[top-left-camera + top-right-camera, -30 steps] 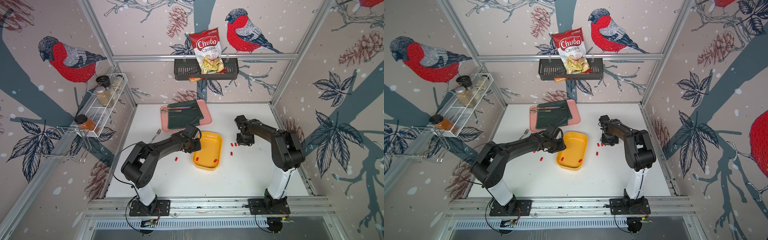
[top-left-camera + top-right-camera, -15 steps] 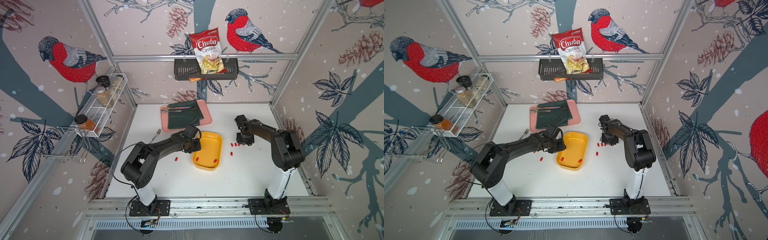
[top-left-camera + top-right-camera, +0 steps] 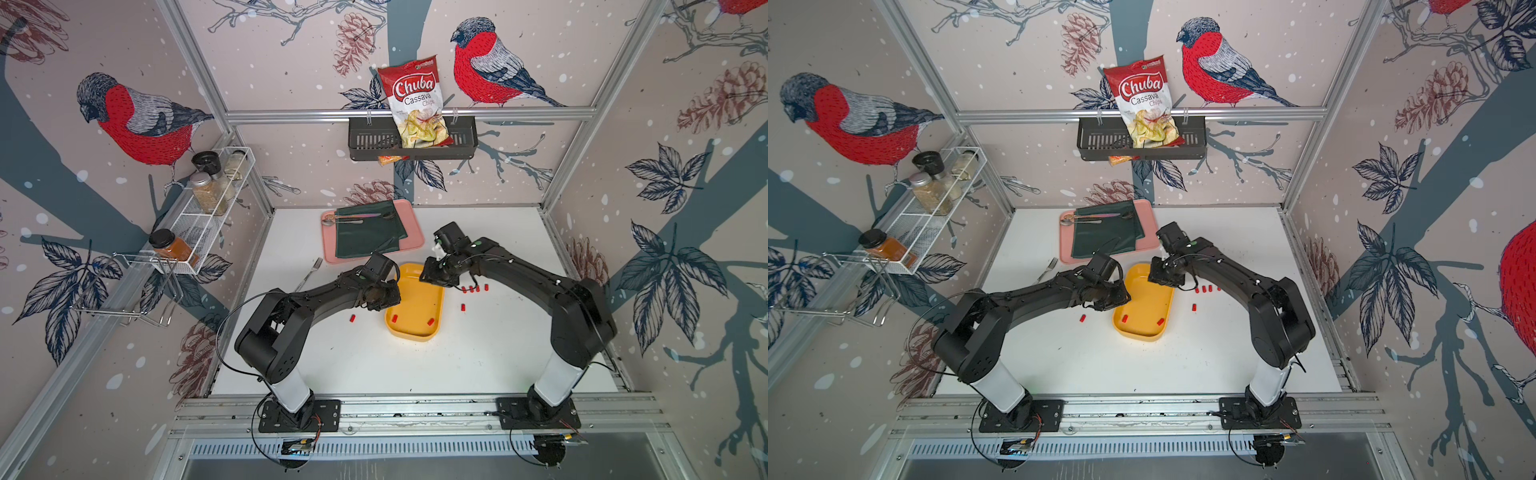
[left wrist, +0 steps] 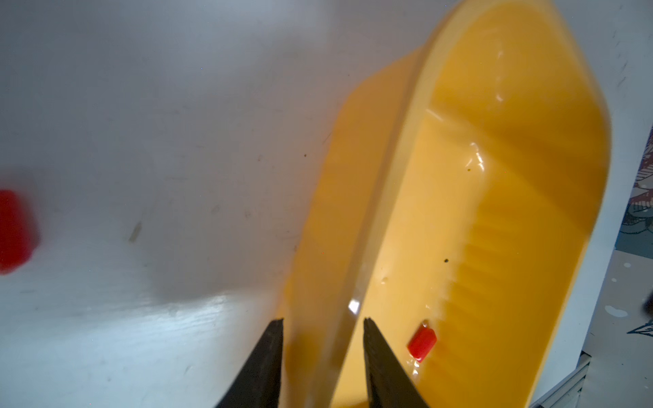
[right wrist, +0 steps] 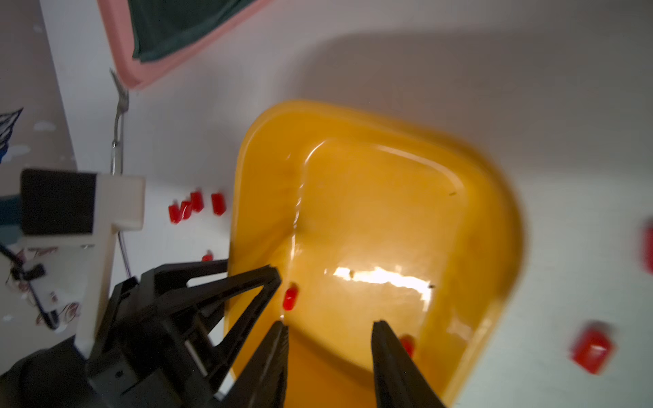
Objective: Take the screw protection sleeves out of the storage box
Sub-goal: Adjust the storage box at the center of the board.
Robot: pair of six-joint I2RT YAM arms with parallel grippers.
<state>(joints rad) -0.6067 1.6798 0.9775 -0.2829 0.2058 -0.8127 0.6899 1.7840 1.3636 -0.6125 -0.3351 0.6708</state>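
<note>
Two small red cylindrical plastic sleeves (image 3: 395,318) lie inside the shallow yellow-orange rectangular plastic storage box (image 3: 415,303).
Astride its long rim the left hand (image 4: 322,319) is open, one finger inside, one outside, a sleeve beside the inner finger. Over the box the right hand (image 5: 328,323) hovers, jaws parted and empty. Ten more sleeves lie on the white surface (image 3: 374,365), four in a row beside the right hand.

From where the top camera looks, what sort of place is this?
Probably a robot test cell staged as a kitchen: two arms bolted to a rail inside an aluminium frame, plus a spice rack and a chip bag on the walls.
</note>
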